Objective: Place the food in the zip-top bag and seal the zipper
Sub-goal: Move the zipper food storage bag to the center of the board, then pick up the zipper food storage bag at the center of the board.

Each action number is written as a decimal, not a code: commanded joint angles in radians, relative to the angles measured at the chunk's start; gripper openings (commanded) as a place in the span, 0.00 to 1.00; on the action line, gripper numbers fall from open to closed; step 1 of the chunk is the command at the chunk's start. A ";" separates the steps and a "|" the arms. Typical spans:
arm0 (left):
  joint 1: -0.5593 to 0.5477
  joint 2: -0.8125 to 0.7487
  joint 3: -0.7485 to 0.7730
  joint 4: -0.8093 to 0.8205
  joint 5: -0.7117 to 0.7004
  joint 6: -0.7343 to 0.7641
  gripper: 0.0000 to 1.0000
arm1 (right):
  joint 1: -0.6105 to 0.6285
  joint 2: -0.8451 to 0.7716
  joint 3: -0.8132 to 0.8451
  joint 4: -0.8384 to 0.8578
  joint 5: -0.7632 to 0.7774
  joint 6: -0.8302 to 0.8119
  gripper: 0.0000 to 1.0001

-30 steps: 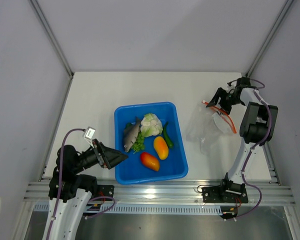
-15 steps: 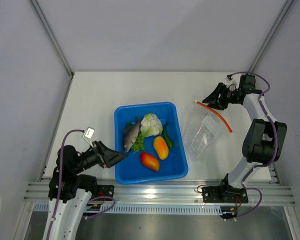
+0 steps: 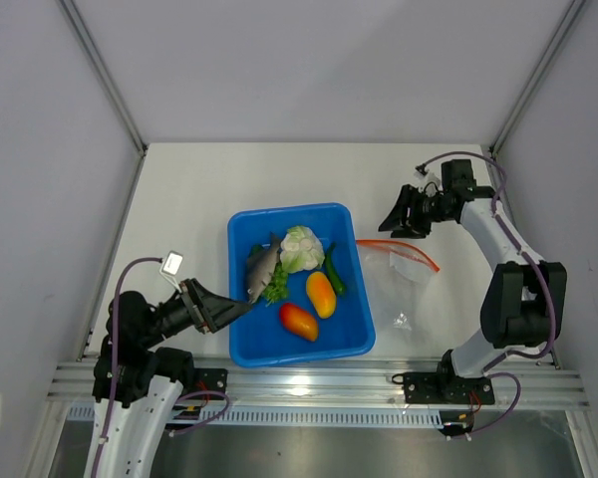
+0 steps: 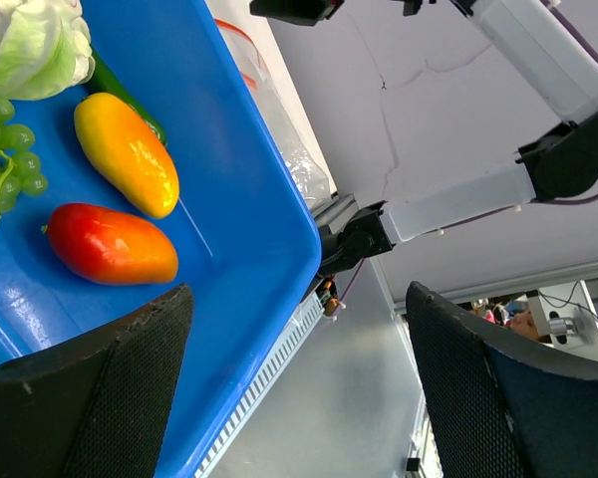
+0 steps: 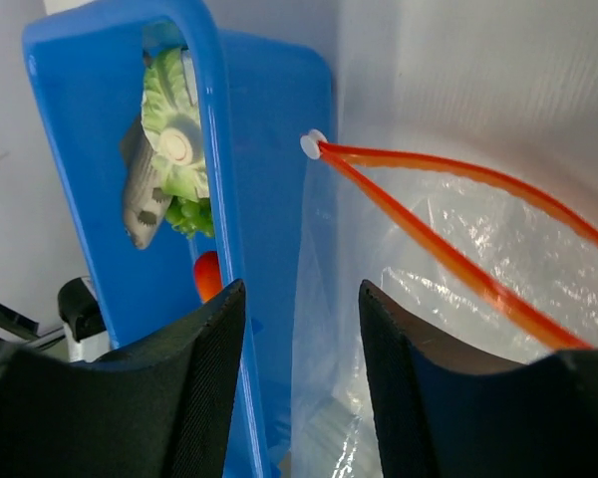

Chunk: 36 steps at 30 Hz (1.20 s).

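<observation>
On the table (image 3: 179, 199), the tray (image 3: 289, 211) holds the food (image 3: 299, 249) and the bag (image 3: 414, 294) lies just right of it, zipper (image 3: 399, 246) mouth toward the back, likely to keep transfers short. The right arm reaches over that mouth with its claw (image 3: 389, 221) half closed, and I cannot tell whether it grips the film. The left claw (image 3: 241, 307) hangs wide and empty at the tray's left rim.

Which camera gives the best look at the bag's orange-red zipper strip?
Right wrist: the zipper runs close up, its two strips parted. The top view shows a thin line beside the tray; left wrist, only a sliver.
</observation>
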 commanded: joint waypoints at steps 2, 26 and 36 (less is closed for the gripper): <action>0.001 0.002 0.044 0.000 -0.012 -0.018 0.88 | 0.012 -0.077 -0.022 -0.056 0.132 -0.053 0.54; 0.001 0.016 -0.010 -0.025 -0.021 -0.001 0.87 | -0.110 -0.031 0.038 -0.249 0.599 0.298 0.99; 0.001 0.027 -0.065 0.023 0.004 -0.009 0.88 | -0.290 -0.181 -0.306 0.064 0.335 0.298 0.99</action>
